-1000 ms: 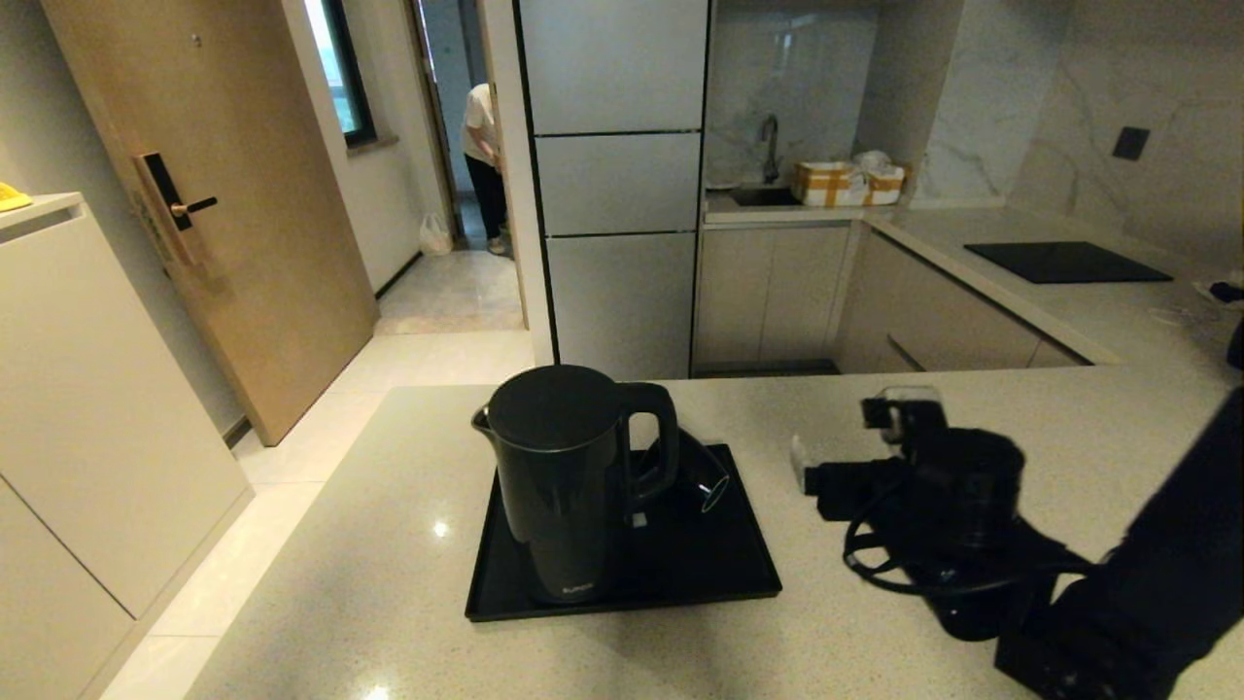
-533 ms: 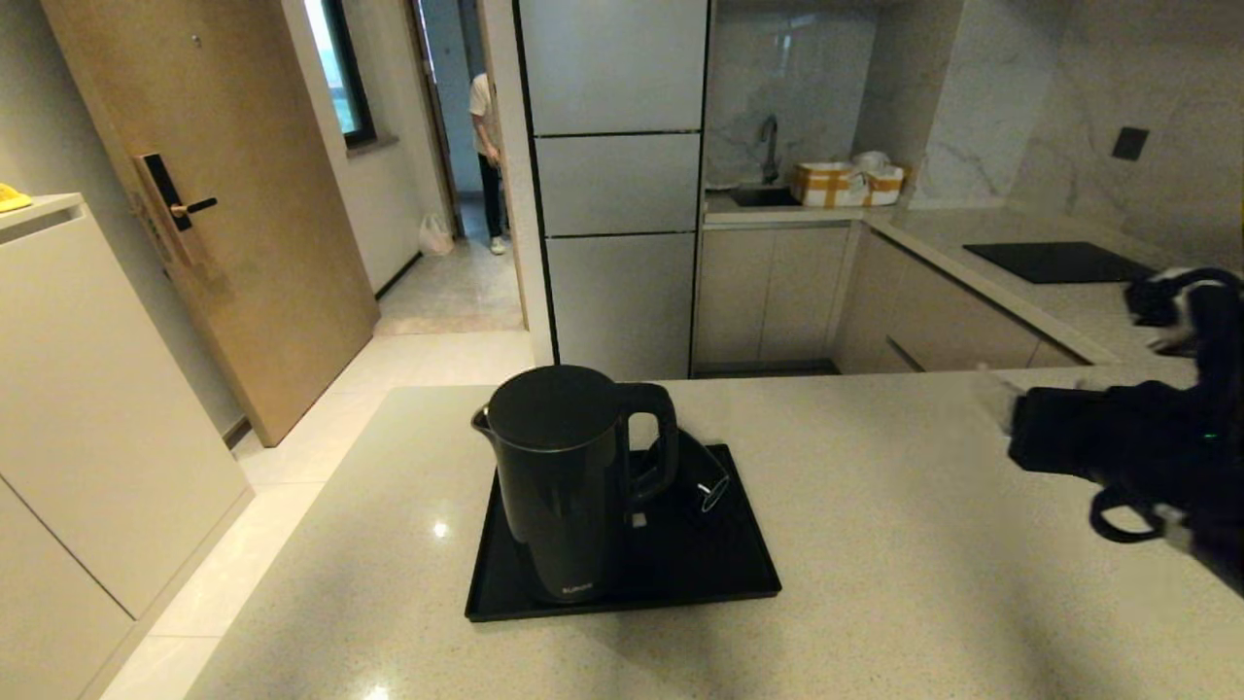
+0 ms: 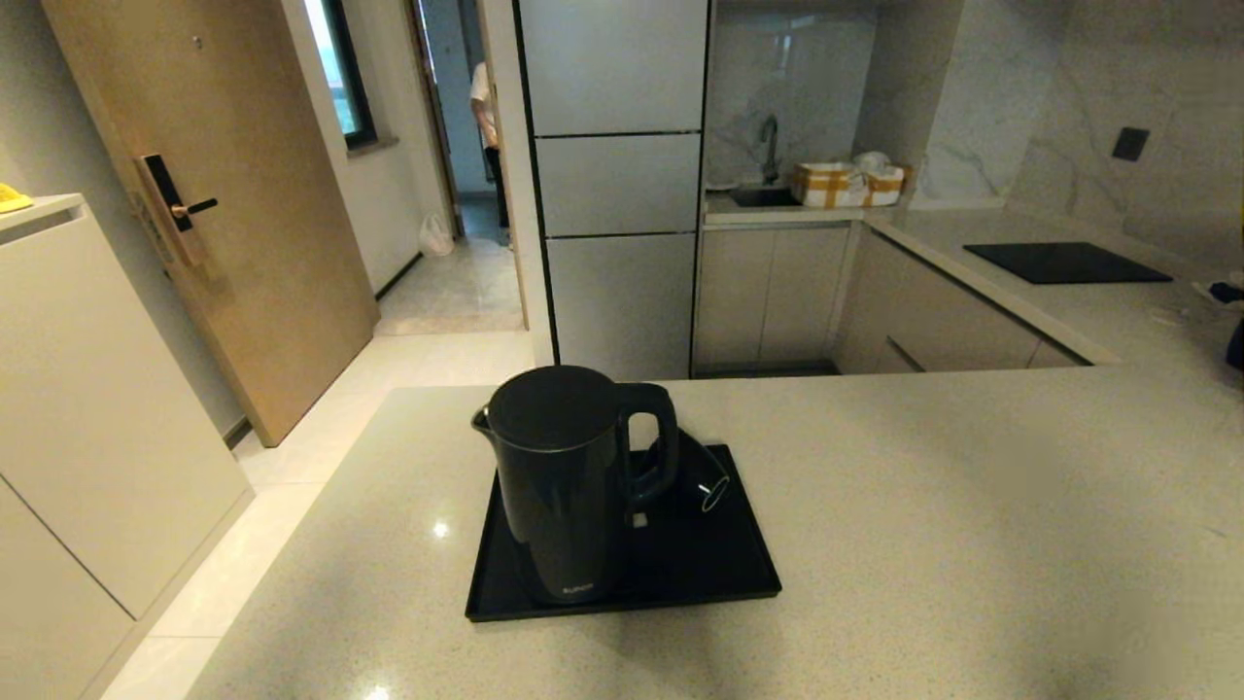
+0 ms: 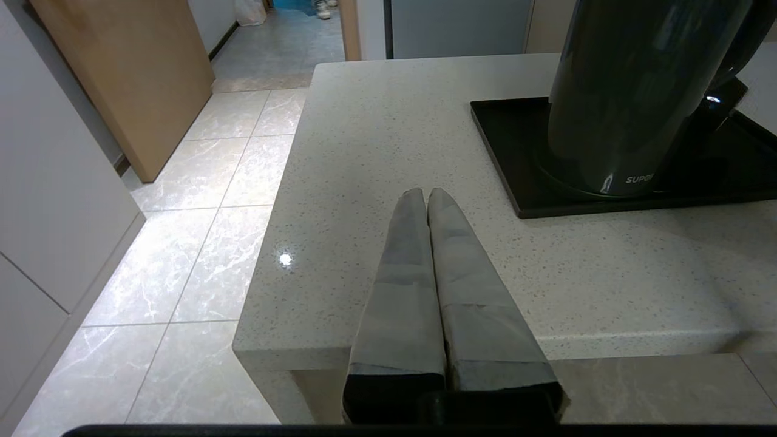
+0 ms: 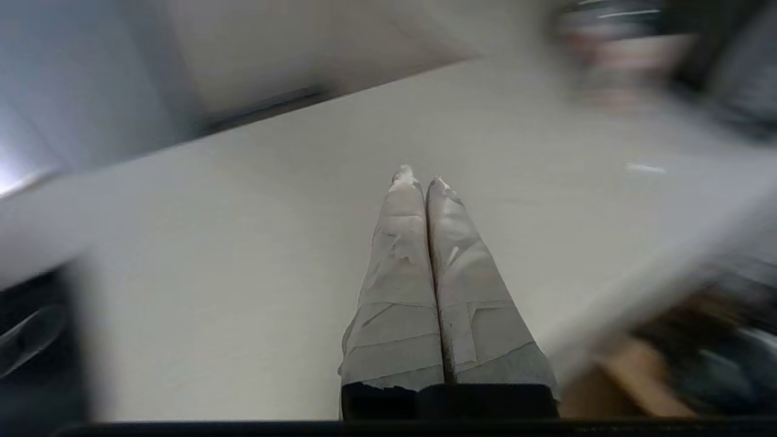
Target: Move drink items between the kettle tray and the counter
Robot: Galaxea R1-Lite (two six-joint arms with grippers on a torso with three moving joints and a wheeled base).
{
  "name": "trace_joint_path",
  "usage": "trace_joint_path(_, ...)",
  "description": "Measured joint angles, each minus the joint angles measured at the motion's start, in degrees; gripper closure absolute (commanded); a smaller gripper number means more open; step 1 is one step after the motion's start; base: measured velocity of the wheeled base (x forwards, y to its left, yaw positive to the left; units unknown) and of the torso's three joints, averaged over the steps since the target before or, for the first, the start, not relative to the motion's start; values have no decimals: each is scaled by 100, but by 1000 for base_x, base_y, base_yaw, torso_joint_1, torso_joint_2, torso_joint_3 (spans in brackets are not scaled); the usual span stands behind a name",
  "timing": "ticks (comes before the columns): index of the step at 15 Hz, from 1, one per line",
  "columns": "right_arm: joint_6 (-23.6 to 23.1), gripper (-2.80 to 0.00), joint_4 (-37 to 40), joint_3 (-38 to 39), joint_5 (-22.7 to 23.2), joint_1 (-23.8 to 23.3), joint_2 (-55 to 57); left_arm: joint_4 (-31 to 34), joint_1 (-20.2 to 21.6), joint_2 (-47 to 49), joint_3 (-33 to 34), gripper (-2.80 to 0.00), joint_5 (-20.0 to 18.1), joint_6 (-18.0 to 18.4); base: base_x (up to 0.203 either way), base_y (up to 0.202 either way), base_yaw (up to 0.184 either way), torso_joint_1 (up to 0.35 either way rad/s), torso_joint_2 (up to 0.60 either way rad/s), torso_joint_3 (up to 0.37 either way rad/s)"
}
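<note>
The kettle (image 3: 569,481) stands upright on the left half of the kettle tray (image 3: 714,578), handle toward the tray's right side. Behind that handle the small black cup (image 3: 702,478) lies tipped on its side on the tray, its white-rimmed mouth toward the tray's right edge. The tray sits on the pale speckled table (image 3: 972,544), near its left edge, with a band of bare stone between tray and that edge; beyond the edge the tiled floor (image 4: 182,255) drops away. To the right of the tray the stone runs broad and bare toward the far corner, where a black cooktop panel (image 3: 1066,262) is set in. The left hand (image 4: 425,194) hovers at the table's near edge, just left of the tray, fingers clenched together on nothing. The right hand (image 5: 419,179) is also clenched and holds nothing, over bare stone; its surroundings are blurred
</note>
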Motion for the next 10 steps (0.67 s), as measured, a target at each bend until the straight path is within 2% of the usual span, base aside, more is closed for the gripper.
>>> trace_joint_path(2, -468, 0, 448, -129, -88, -583, -750, 1, -2, 0, 0, 0, 2, 0, 0, 0, 0, 0, 0, 0)
trace_joint_path(4, -1154, 0, 758, -205, 13, -1067, -1745, 1, -2, 0, 2, 0, 2, -2, 0, 0, 0, 0, 0, 0)
trace_joint_path(7, -1921, 0, 1567, -246, 316, -1440, -3124, 1, -2, 0, 0, 0, 2, 1, 0, 0, 0, 0, 0, 0)
trace_joint_path(9, -1823, 0, 2140, -44, 951, -1556, -3905, 1, -2, 0, 0, 0, 2, 2, 0, 0, 0, 0, 0, 0)
trace_joint_path(10, -1541, 0, 2277, 223, 1311, -1587, -4160, 1, -2, 0, 0, 0, 2, 0, 0, 0, 0, 0, 0, 0)
